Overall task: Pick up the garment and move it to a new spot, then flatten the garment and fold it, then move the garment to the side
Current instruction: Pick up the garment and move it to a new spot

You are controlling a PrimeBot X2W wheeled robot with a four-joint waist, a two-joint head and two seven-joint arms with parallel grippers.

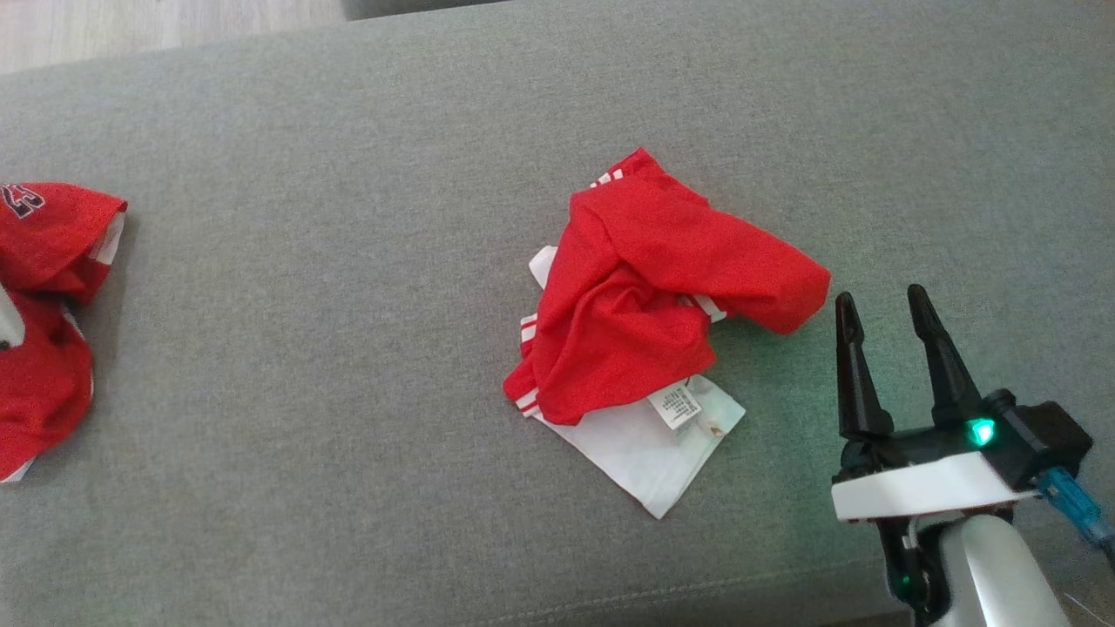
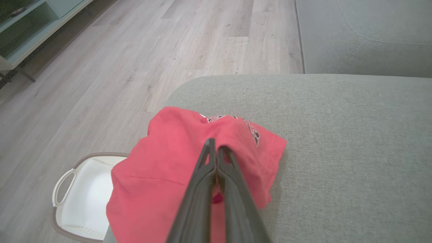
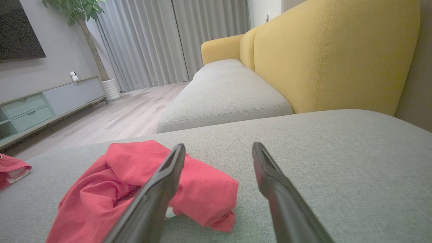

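Note:
A crumpled red garment [image 1: 645,296] with white trim and a white lining lies in the middle of the grey sofa seat [image 1: 348,366]. My right gripper [image 1: 881,300] stands open just right of it, apart from the cloth; in the right wrist view the same garment [image 3: 135,182] lies below and left of the spread fingers [image 3: 219,146]. A second red garment with dark printed lettering [image 1: 43,261] sits at the seat's left end. In the left wrist view my left gripper [image 2: 216,148] is shut, tips in this cloth [image 2: 162,175], a bit of red showing between the fingers.
A white basket [image 2: 67,189] with a brown rim stands on the wood floor below the seat's left end, where the printed garment overhangs. A yellow sofa back [image 3: 330,54] rises beyond the seat. A low cabinet [image 3: 50,104] lines the wall.

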